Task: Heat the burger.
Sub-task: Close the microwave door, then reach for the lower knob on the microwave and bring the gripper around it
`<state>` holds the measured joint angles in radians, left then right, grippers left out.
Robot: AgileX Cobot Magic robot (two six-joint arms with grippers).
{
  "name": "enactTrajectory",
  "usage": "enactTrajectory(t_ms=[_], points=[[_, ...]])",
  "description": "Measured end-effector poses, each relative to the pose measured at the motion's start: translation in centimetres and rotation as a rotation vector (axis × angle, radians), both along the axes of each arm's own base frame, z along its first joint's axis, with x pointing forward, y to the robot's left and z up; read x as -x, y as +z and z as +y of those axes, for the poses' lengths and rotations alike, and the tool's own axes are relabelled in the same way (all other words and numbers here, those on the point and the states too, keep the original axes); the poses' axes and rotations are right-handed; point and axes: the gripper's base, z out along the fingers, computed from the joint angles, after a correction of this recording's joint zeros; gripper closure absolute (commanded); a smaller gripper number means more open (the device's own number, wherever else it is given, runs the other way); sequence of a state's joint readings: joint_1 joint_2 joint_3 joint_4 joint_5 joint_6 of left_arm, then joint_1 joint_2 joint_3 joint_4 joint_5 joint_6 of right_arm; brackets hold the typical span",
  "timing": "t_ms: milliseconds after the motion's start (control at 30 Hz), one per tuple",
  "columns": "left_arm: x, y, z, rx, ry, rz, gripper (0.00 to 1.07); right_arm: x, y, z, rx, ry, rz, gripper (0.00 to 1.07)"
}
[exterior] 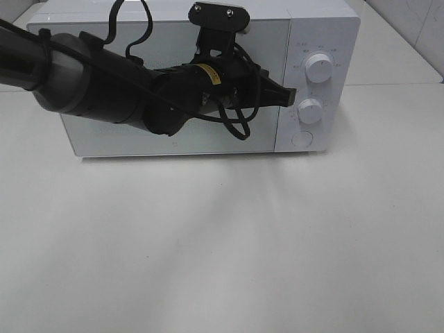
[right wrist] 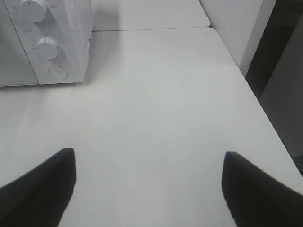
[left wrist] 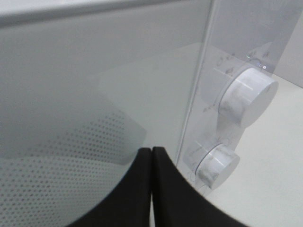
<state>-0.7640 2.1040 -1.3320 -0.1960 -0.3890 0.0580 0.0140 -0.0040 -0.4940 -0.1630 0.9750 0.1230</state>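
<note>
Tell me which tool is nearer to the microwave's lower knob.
Left. The left tool, shut, is right beside the lower knob; the right tool, open, hangs over the table, well away from the knob.

- Microwave (exterior: 333,35) on the table (exterior: 222,243).
- Upper knob (exterior: 318,67) above lower knob (exterior: 310,111), on the microwave's right part.
- Left gripper (exterior: 290,97) before the microwave door, beside lower knob.

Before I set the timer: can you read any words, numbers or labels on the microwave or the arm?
No text can be quoted; nothing is legible.
Marks around the upper knob of the microwave: too small to read.
Marks around the lower knob: too small to read.
Yellow label on the left arm: blurred, unreadable.
</note>
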Motion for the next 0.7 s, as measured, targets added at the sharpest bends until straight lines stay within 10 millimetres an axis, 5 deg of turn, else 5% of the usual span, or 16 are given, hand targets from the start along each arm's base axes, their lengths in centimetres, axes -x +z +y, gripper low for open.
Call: enactTrajectory(t_ms=[200, 267, 367, 400, 467, 533, 700], points=[[1.1, 1.4, -0.8, 0.006, -0.022, 0.039, 1.06, 0.0, 0.0, 0.0, 0.0, 0.0, 0.0, 0.31], [2.3, 2.4, -1.3, -0.014, -0.057, 0.074, 0.9, 0.0, 0.0, 0.0, 0.0, 0.0, 0.0, 0.31], [2.5, 2.6, -1.3, -0.023, -0.064, 0.086, 0.83, 0.0, 0.0, 0.0, 0.0, 0.0, 0.0, 0.31], [3.1, 2.8, -1.5, -0.041, -0.08, 0.111, 0.67, 0.0, 0.0, 0.0, 0.0, 0.0, 0.0, 0.31], [3.6, 2.9, -1.5, -0.067, -0.098, 0.147, 0.58, 0.0, 0.0, 0.0, 0.0, 0.0, 0.0, 0.31], [4.4, 3.5, -1.5, -0.101, -0.122, 0.193, 0.34, 0.0, 0.0, 0.0, 0.0, 0.0, 0.0, 0.31], [5.7, 4.6, -1.3, -0.146, -0.157, 0.252, 0.21, 0.0, 0.0, 0.0, 0.0, 0.0, 0.0, 0.31]])
